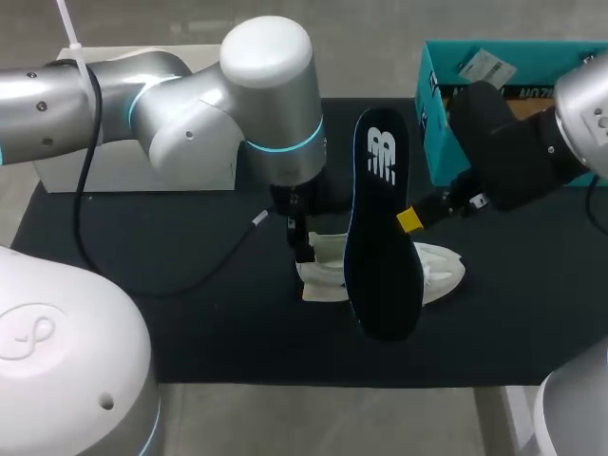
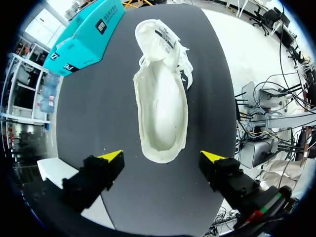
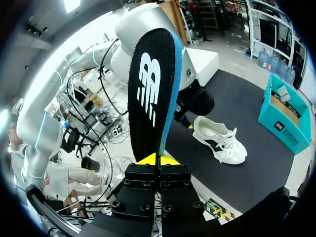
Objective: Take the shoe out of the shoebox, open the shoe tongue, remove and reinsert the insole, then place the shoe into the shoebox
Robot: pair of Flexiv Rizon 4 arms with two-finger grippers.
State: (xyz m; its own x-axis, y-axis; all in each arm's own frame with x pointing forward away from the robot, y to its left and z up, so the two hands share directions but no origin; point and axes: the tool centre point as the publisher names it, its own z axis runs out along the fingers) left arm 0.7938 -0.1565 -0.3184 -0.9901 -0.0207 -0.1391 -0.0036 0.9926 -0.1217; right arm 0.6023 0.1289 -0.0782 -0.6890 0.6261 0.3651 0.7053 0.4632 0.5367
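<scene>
The right pincer [image 3: 158,160] is clamped on the edge of the dark insole [image 1: 385,228], holding it above the bench [image 1: 190,304]. A white logo marks one end of the insole. The left pincer [image 2: 162,156] hangs with its fingers apart over the heel of the white shoe [image 2: 163,108], which stands near the bench's middle. The teal shoebox [image 1: 439,133], with printed labels, sits at the far right corner.

Left hand [image 2: 163,156] wide open, pointing down; right hand [image 3: 158,160] tight on insole [image 3: 150,89]

Head camera high overhead, left wrist close above the shoe [image 2: 163,98], right wrist farther back; shoe in all three.
</scene>
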